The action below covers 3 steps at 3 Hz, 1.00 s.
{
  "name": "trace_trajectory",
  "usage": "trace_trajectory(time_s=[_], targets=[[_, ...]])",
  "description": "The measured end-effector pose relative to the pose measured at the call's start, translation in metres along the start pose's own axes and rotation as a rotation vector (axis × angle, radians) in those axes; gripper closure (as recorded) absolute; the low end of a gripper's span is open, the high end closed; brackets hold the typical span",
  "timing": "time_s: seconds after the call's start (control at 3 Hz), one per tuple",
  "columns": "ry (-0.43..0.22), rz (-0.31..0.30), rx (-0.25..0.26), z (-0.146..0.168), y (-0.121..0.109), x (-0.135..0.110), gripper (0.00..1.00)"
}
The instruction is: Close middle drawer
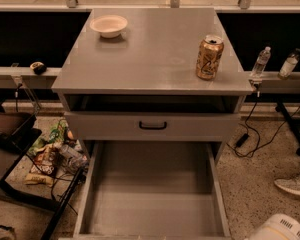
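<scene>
Off the counter's left edge, snack bags [46, 156] are lying in a heap beside a dark rack on the floor, and a small dark round object [37, 67], possibly a tool, too blurred to name, is sitting on the ledge behind. A cream bowl [109, 25] is resting upright near the back-left corner of the grey counter [150, 64]. Under the counter's front edge, the taller-fronted drawer [105, 127] with its wide black handle [152, 125] is sitting nearly flush. Below that, the middle drawer [150, 204] is standing pulled far out toward the camera, its plain grey box showing from above and its front panel running off the bottom of the frame. A gold soda can [209, 57] is standing upright near the counter's right edge, closer to the front-right corner. Past that edge, two clear plastic bottles [260, 62] are standing on the ledge, a black cable [255, 134] is trailing over the floor, and a shoe [295, 185] is poking in. A white rounded arm shell [282, 229] is showing at bottom right, apart from the drawer. The gripper is sitting outside the frame below it, so whether its jaws are spread or pressed together cannot be told.
</scene>
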<state>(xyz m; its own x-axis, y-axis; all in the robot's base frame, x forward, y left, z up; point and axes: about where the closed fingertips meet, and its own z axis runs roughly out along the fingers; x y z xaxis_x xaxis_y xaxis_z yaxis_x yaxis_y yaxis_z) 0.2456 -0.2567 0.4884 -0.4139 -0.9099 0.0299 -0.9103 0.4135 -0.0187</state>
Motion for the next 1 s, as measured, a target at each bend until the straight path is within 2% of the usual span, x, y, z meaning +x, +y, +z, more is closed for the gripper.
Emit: trace_trajectory(time_s=[0.33,0.67,1.0], targets=[[-0.012,-0.037,0.013,0.030,0.031,0.010,0.89],[-0.092,-0.003,0.020,0.059,0.037,-0.006,1.00],[-0.189,-0.010,0.031,0.087,0.025,-0.048,1.00]])
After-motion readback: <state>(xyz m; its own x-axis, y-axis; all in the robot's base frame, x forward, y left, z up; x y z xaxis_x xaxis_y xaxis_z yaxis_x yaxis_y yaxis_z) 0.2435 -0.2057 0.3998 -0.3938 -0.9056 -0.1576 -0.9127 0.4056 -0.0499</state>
